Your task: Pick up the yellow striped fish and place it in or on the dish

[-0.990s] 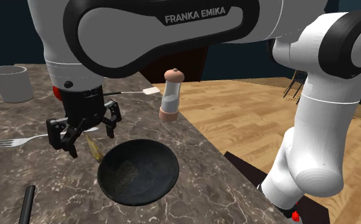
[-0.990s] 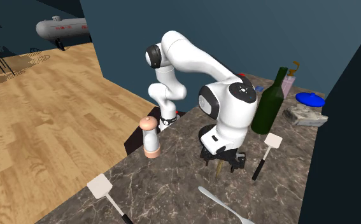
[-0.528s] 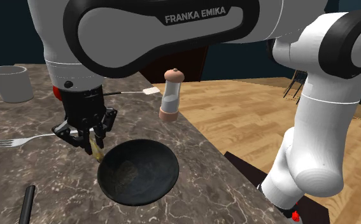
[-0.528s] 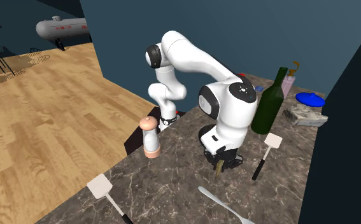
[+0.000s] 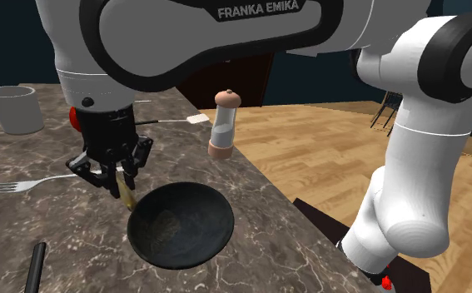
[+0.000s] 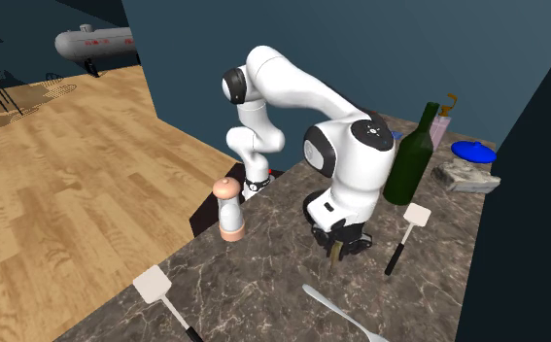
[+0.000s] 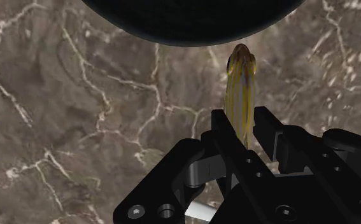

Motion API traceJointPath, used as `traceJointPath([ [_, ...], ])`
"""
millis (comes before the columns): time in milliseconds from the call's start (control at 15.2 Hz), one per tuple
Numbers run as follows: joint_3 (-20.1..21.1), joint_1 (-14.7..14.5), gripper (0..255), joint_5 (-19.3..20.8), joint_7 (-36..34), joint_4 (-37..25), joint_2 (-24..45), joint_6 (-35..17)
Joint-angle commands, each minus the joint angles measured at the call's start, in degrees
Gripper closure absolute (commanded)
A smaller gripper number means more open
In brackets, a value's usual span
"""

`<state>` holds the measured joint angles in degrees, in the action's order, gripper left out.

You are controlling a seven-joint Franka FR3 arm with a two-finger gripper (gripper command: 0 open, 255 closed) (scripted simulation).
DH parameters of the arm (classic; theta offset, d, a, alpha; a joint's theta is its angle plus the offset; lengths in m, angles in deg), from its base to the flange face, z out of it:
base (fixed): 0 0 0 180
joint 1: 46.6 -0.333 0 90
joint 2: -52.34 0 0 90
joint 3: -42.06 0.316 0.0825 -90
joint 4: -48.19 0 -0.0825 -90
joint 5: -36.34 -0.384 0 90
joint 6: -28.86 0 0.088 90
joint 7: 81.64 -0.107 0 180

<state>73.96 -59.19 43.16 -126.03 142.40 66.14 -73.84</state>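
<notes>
The yellow striped fish [image 7: 240, 83] sticks out head-first from between my black fingers, which clasp its rear half. My gripper [image 7: 243, 130] is shut on it. In the shoulder view the gripper [image 5: 116, 181] hangs just off the dish's left rim, with the fish [image 5: 126, 197] pointing down at the marble. The dish [image 5: 181, 225] is a dark round bowl and looks empty; its rim [image 7: 191, 28] lies just ahead of the fish's head. In the second exterior view the gripper [image 6: 340, 247] and the fish [image 6: 335, 258] sit under the white wrist.
On the marble counter [image 5: 26, 225] lie a fork [image 5: 17, 183], a white cup [image 5: 13, 108], a pepper grinder [image 5: 223, 123], a white spatula [image 5: 176, 121] and a black handle [image 5: 34, 266]. A green bottle [image 6: 412, 155] and another spatula [image 6: 404, 233] stand close behind the arm.
A second ago the fingers stood open around the fish; they closed on it. Since then the hand has risen slightly with the fish.
</notes>
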Motion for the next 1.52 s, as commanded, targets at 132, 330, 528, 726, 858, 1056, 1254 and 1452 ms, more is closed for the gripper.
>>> traceJointPath([
  [132,0.1,-0.1,255,-0.2,0.1,-2.7,-0.2,2.9],
  [330,0.2,-0.3,255,-0.2,0.2,-5.0,-0.2,5.2],
  [528,0.3,-0.5,255,-0.2,0.2,-7.5,-0.1,7.5],
  [726,0.3,-0.7,255,0.0,0.1,-10.2,0.2,10.0],
  [858,0.4,-1.0,255,0.1,0.1,-12.1,0.5,11.6],
  [1056,0.5,-1.4,255,0.4,0.0,-15.1,1.0,14.2],
  [1254,0.5,-1.8,255,0.8,-0.2,-18.2,1.7,16.6],
  [1452,1.2,0.0,255,-3.4,0.0,-8.6,-6.2,14.0],
])
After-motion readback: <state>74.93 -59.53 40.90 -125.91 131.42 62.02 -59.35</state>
